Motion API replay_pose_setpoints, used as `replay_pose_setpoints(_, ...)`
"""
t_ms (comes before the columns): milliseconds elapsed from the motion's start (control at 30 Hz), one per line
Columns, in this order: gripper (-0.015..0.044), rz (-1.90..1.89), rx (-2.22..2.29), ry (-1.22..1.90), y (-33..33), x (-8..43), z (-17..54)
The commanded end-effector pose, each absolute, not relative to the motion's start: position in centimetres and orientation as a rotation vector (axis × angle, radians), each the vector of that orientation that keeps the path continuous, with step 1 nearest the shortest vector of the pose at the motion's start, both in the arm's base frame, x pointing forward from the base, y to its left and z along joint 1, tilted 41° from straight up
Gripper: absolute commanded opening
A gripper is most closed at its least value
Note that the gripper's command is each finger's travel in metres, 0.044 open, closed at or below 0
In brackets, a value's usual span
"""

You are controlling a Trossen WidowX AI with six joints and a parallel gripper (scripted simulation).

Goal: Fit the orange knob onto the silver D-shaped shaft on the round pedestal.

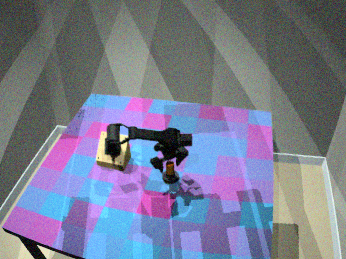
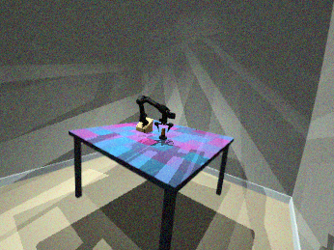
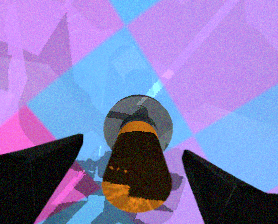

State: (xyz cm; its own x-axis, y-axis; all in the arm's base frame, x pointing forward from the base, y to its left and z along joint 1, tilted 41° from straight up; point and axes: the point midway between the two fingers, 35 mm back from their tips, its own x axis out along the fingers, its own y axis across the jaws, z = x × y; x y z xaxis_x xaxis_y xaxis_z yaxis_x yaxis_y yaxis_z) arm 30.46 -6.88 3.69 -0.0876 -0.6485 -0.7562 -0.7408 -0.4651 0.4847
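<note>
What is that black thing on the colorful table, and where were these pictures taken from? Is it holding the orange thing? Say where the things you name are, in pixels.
The black thing is a robot arm point(image 1: 150, 134) point(image 2: 155, 106), bent like your own arm, with a pincer point(image 1: 170, 164) point(image 2: 163, 125) point(image 3: 134, 146) for grasping. One picture looks down from above, one looks from across the room, and one looks out from the arm's wrist.

The table point(image 1: 50, 201) point(image 2: 121, 148) has pink, purple and blue squares. On it is a round pedestal point(image 1: 171, 180) point(image 2: 163, 137) point(image 3: 113, 128), with an orange knob point(image 1: 170, 168) point(image 2: 163, 131) point(image 3: 142, 204) standing over it. The pincer is open around the knob, so nothing is held.
</note>
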Motion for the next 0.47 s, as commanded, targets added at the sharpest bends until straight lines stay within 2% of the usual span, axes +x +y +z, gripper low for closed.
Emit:
replay_pose_setpoints(0, 0.0440, 1.595, -2.078, 1.548, -3.7, 31.4, 6.9)
replay_pose_setpoints(100, 0.0440, 1.598, -2.078, 1.550, -1.3, 31.3, 9.8)
replay_pose_setpoints(433, 0.0440, 1.597, -2.078, 1.550, -1.0, 31.7, 9.8)
